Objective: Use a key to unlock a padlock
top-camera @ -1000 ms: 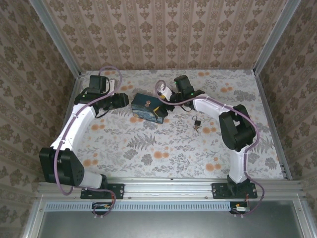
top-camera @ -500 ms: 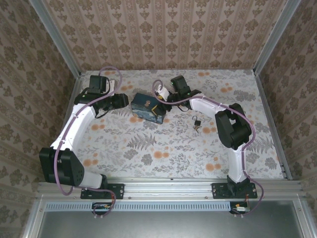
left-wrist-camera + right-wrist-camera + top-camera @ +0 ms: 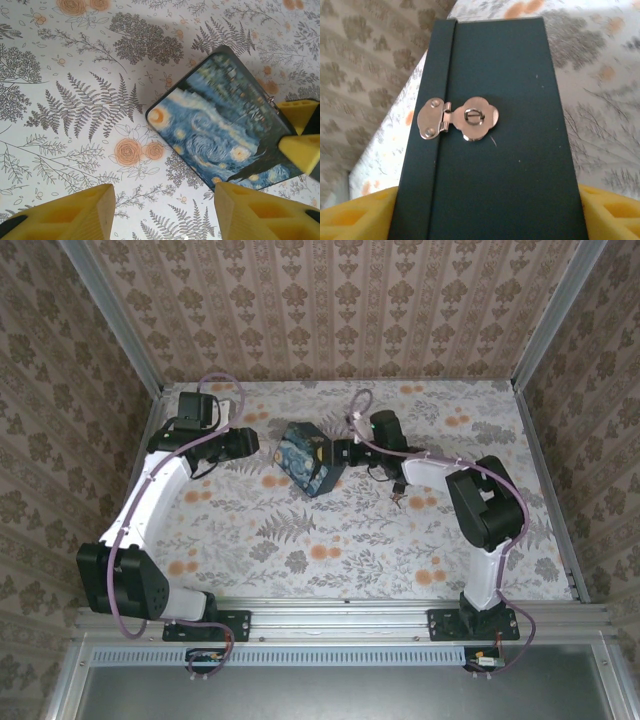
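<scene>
Item one: dark-blue rectangular box [image 3: 490,165]. I read its plain face as smooth and matt; the broad side with the swirling night-sky print [image 3: 225,135] has a slight sheen. Card or wood, I cannot tell.
Item two: small silver metal clasp [image 3: 457,119], polished and bright.
Item three: yellow plastic fingers [image 3: 70,215] of my left gripper [image 3: 162,215], matt, with moulded hollows.
Item four: floral-printed table covering [image 3: 75,100], flat and matt.
Item five: white arm shells [image 3: 150,490], smooth, faintly glossy plastic.

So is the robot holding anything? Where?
The right gripper squeezes the painted box at its clasp end, one finger each side. The left gripper holds nothing.
</scene>
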Controlling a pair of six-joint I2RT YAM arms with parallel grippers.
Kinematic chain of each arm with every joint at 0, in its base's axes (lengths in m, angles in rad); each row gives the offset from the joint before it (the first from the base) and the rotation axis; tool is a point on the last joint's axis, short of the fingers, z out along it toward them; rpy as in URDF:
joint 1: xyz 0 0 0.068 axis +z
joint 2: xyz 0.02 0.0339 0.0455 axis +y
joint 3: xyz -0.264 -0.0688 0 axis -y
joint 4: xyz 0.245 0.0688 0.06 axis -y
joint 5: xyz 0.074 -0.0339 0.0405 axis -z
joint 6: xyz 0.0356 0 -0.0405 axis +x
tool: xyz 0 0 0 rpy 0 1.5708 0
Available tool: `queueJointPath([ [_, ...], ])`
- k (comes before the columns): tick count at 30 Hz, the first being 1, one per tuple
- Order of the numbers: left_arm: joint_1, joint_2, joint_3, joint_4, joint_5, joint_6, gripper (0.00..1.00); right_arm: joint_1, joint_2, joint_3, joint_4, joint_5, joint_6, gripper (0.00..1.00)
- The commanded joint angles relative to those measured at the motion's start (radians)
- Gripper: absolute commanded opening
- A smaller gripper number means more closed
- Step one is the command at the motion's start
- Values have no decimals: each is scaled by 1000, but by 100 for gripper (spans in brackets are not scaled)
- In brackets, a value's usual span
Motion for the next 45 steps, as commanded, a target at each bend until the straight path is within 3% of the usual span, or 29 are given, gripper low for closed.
queueJointPath([
  [1, 9, -21, 25, -1, 22, -9, 56, -2, -32, -131, 320, 43, 512, 56],
  [5, 8, -20, 42, 5, 24, -15, 56, 45, -82, -311, 473, 176, 726, 56],
  [15, 6, -32, 58, 12, 22, -31, 56, 194, -287, -472, 201, 552, 731, 70],
  [22, 6, -29, 69, 20, 14, -35, 56, 204, -156, -557, 536, 499, 678, 74],
  [33, 8, -28, 104, 15, -24, -21, 56, 231, 97, -548, 871, 462, 686, 80],
  [38, 11, -40, 101, 22, -34, -21, 56, 231, 111, -539, 850, 456, 674, 83],
  [42, 14, -44, 109, 13, -34, -12, 56, 211, 59, -534, 721, 422, 646, 85],
  [43, 15, -44, 113, 7, -36, -8, 56, 198, 35, -529, 659, 397, 637, 88],
  [44, 16, -43, 117, 0, -38, -4, 56, 185, 5, -522, 594, 377, 617, 100],
  [45, 16, -43, 121, -5, -42, 1, 56, 175, -34, -508, 484, 361, 585, 100],
])
